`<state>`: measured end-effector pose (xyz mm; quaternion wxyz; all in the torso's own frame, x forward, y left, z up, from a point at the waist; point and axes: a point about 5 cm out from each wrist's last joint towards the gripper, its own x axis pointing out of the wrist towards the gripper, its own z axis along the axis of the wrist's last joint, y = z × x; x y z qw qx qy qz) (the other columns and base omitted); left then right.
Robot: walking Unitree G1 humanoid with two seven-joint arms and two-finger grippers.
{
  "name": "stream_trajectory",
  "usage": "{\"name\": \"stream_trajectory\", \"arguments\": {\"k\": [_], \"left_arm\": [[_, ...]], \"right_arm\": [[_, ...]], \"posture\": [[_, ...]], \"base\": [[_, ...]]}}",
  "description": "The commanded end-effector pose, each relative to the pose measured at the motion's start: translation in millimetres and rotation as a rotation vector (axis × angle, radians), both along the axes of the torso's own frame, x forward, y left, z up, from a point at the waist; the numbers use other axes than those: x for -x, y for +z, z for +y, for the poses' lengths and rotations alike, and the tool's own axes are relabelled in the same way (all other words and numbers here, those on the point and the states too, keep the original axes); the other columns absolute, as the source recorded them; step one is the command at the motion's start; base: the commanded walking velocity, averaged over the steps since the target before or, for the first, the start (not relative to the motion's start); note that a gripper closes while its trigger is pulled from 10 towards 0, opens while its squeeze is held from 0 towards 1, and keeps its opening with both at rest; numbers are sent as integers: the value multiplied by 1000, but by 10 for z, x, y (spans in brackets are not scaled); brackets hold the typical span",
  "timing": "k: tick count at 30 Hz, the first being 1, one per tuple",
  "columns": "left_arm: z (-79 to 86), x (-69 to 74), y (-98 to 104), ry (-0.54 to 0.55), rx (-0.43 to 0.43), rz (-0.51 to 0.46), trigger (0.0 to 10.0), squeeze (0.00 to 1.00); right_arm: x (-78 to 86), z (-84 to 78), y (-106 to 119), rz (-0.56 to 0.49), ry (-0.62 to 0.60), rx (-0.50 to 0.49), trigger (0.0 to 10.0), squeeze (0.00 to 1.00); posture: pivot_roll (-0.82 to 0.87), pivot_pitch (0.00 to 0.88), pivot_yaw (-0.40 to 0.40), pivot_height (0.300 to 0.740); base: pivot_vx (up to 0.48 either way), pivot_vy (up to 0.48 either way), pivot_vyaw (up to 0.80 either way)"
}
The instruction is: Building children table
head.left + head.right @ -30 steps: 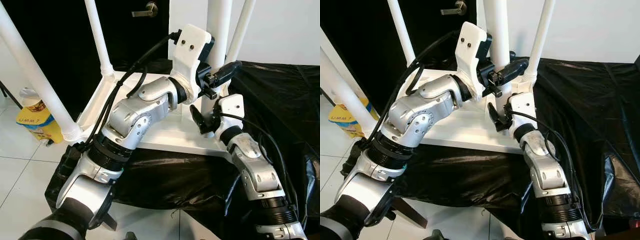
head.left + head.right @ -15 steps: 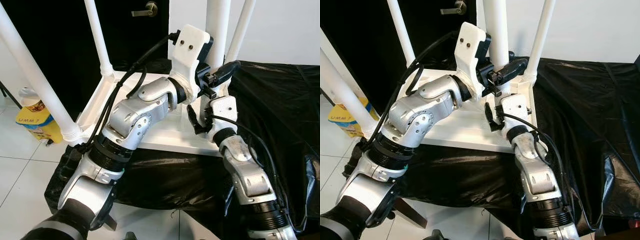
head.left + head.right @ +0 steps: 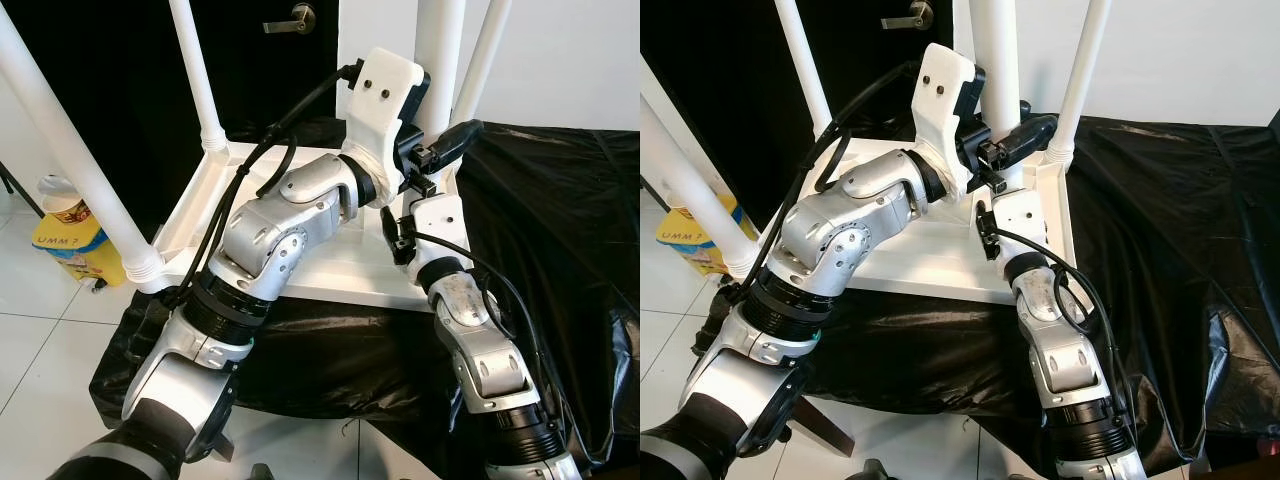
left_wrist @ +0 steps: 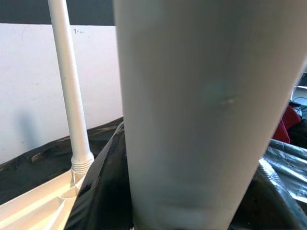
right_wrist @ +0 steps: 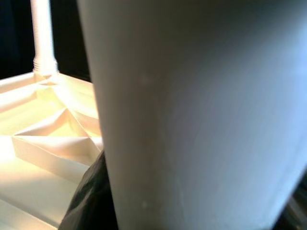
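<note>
The white children's table point(image 3: 335, 268) lies upside down on a black plastic sheet point(image 3: 560, 200), its legs pointing up. My left gripper point(image 3: 437, 152) is shut on the near right table leg point(image 3: 440, 50), well above its socket. My right gripper point(image 3: 398, 236) sits lower on the same leg, just above the tabletop, with its fingers closed around it. In both wrist views this leg point(image 4: 206, 110) point(image 5: 201, 115) stands right between the fingers. Three more legs stand in their sockets: near left point(image 3: 70, 150), far left point(image 3: 195, 70) and far right point(image 3: 487, 55).
A yellow bag point(image 3: 75, 245) with a white cap sits on the tiled floor to the left. A dark door with a lever handle point(image 3: 295, 17) is behind the table, a white wall to the right. The black sheet drapes over the support under the table.
My right arm has hardly moved. The left gripper has kept its hold and place.
</note>
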<state>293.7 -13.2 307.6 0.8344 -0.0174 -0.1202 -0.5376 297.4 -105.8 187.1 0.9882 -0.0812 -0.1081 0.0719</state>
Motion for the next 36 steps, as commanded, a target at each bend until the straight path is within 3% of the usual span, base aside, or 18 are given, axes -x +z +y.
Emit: {"name": "stream_trajectory", "arguments": {"k": [1,9,10,11,12,13,14,25,26,28,29,36], "left_arm": [[-109,140,12,-110,-12,-21,10000,0],[-117,152,12,-116,-11,-23,10000,0],[-118,157,12,-123,-8,-19,10000,0],[-119,159,12,-127,-5,-15,10000,0],[-118,162,13,-130,-3,-14,10000,165],[-118,162,13,-130,-3,-14,10000,165],[-115,160,14,-129,-1,-10,10000,1000],[-109,174,21,-141,5,-8,10000,1000],[-110,179,22,-142,2,-11,10000,831],[-110,179,22,-142,2,-11,10000,831],[-110,177,24,-134,-4,-21,10000,0],[-94,169,37,-114,-4,-36,10000,0]], "right_arm": [[-2,4,-35,28,-16,-12,0,0],[-2,-18,-46,32,-41,-21,0,0],[-5,-25,-52,38,-49,-26,10000,0],[-7,-29,-55,41,-52,-28,10000,0],[-9,-32,-56,43,-55,-30,10000,0],[-9,-32,-56,43,-55,-30,10000,0],[-13,-36,-57,45,-58,-32,10000,0],[-22,-58,-63,53,-70,-53,10000,0],[-29,-73,-65,56,-75,-61,10000,0],[-29,-73,-65,56,-75,-61,10000,0],[-43,-111,-68,63,-90,-76,10000,0],[-77,-224,-74,77,-145,-118,10000,0]], "posture": [[-29,4,-5,740],[-29,6,-4,740],[-28,6,-4,740],[-28,6,-4,740],[-28,6,-4,740],[-28,6,-4,740],[-27,6,-4,740],[-27,10,-3,740],[-27,12,-3,740],[-27,12,-3,740],[-25,15,-3,740],[-24,20,-1,740]], "base": [[0,0,0],[0,0,0],[0,0,0],[0,0,0],[0,0,0],[0,0,0],[0,0,0],[0,0,0],[0,0,0],[0,0,0],[0,0,0],[0,0,0]]}}
